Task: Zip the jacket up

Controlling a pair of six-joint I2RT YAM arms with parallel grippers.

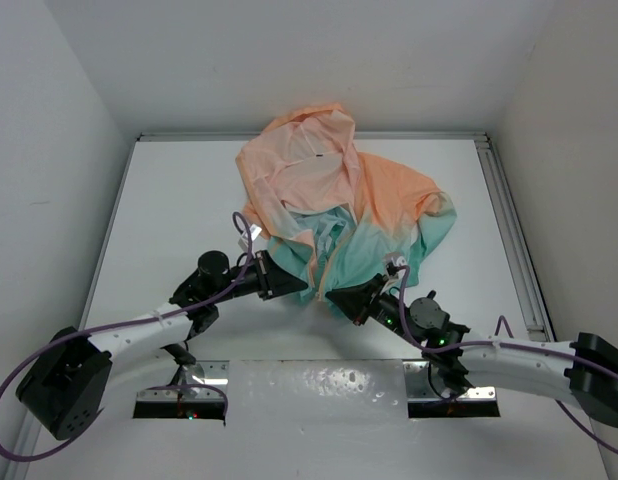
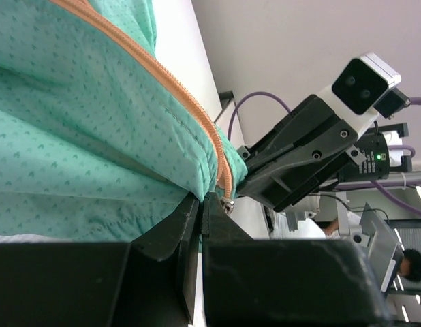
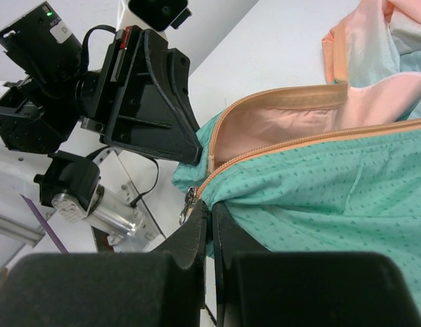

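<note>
The jacket [image 1: 339, 190] lies crumpled on the white table, peach at the hood and teal at the hem, its front open. My left gripper [image 1: 292, 287] is shut on the teal hem [image 2: 129, 157] beside the lower end of the orange zipper [image 2: 163, 75]. My right gripper [image 1: 334, 297] is shut on the opposite hem edge [image 3: 319, 204], just beside the metal zipper pull [image 3: 188, 204]. The two grippers face each other a few centimetres apart. In the right wrist view the zipper tapes [image 3: 278, 146] spread apart over the peach lining [image 3: 265, 122].
A raised rail [image 1: 509, 220] runs along the table's right side and grey walls close in on three sides. Metal base plates [image 1: 454, 400] sit at the near edge. Purple cables [image 1: 239, 235] loop near the left arm.
</note>
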